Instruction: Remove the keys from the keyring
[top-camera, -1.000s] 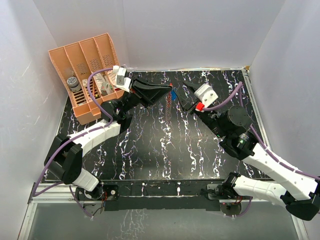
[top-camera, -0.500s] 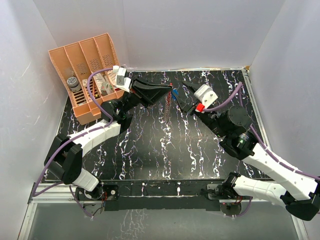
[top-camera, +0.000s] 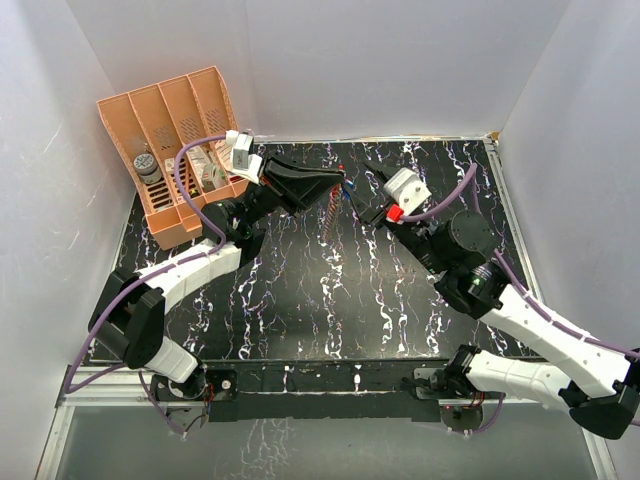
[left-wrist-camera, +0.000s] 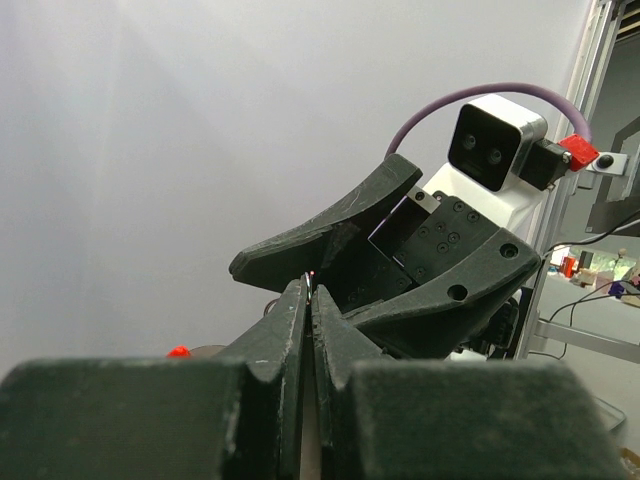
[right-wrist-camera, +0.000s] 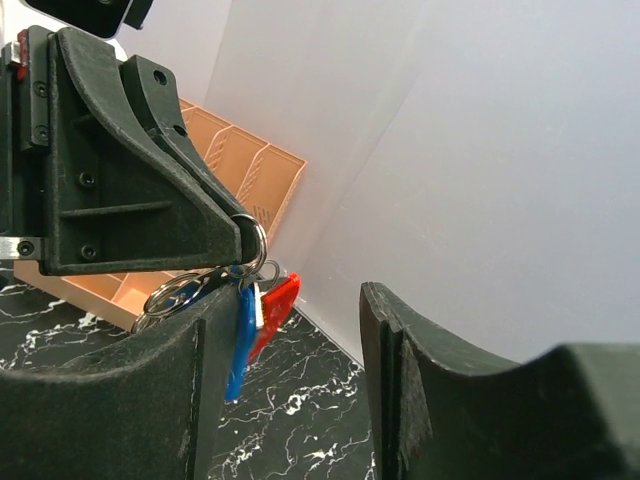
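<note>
My left gripper (top-camera: 338, 183) is held above the table and is shut on the thin silvery ring (right-wrist-camera: 252, 240) of the keyring. In the right wrist view a blue-headed key (right-wrist-camera: 240, 340) and the red fob (right-wrist-camera: 278, 303) hang from that ring, with more rings to the left (right-wrist-camera: 165, 298). The keys show as a blue speck in the top view (top-camera: 347, 184), with a chain (top-camera: 327, 215) hanging below. My right gripper (right-wrist-camera: 300, 335) is open. Its left finger (right-wrist-camera: 190, 400) is right beside the blue key; I cannot tell if it touches. In the left wrist view my shut fingertips (left-wrist-camera: 309, 292) face the right gripper's fingers (left-wrist-camera: 330, 235).
An orange slotted rack (top-camera: 170, 150) stands at the back left with small items in it, and it also shows in the right wrist view (right-wrist-camera: 235, 150). White walls close in the black marbled table (top-camera: 330, 300) on three sides.
My right gripper has barely moved and is still beside the left gripper's tip and the hanging keys. The left gripper has stayed in place, still shut on the ring.
</note>
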